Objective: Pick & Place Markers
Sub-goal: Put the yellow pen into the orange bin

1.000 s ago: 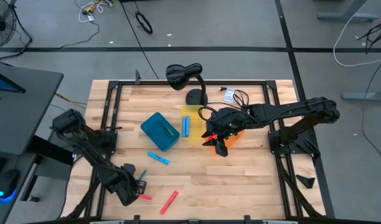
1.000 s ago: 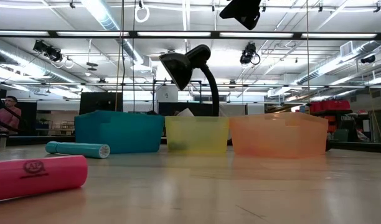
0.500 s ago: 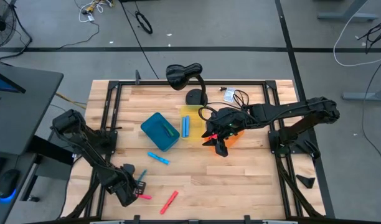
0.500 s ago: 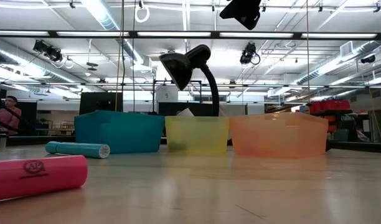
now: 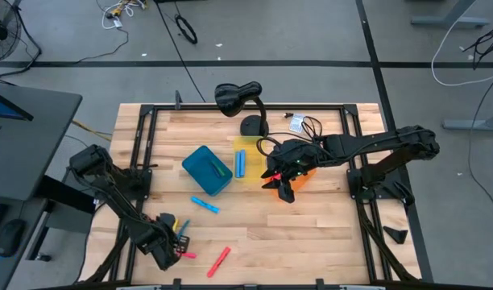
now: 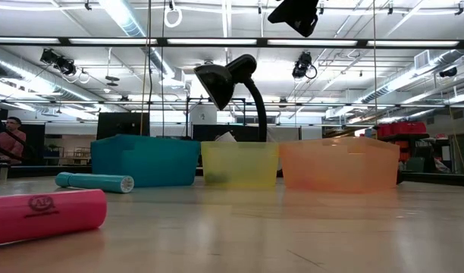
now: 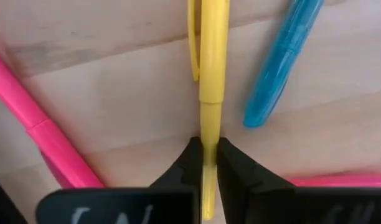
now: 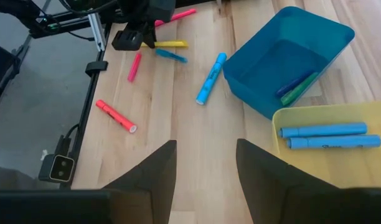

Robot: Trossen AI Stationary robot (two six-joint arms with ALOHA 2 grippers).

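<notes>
— Two arms are in play; where does each stand?
— At the table's near-left corner the left gripper (image 5: 176,244) is low on the wood, its fingers (image 7: 189,160) clenched on the tip of a yellow marker (image 7: 210,81). The right gripper (image 5: 283,187) hangs high above the orange bin (image 5: 304,175), jaws spread with nothing between them.

— What lies around that yellow marker?
— In the left wrist view a blue marker (image 7: 282,61) rests just beside it, angled away, and a pink marker (image 7: 40,129) lies on the other side, apart from it. A second pink one shows only as a sliver at the frame edge.

— And the rest of the markers?
— Seen from above, a light-blue marker (image 5: 204,205) lies on the bare wood near the blue bin (image 5: 203,168), and a red marker (image 5: 218,261) sits near the table's front edge. Two blue markers (image 8: 324,135) lie side by side in the yellow bin (image 8: 302,165); the blue bin holds a green one (image 8: 299,89) and a dark blue one, touching.

— Anything else on the table?
— A black desk lamp (image 5: 238,100) stands at the far edge, behind the bins
</notes>
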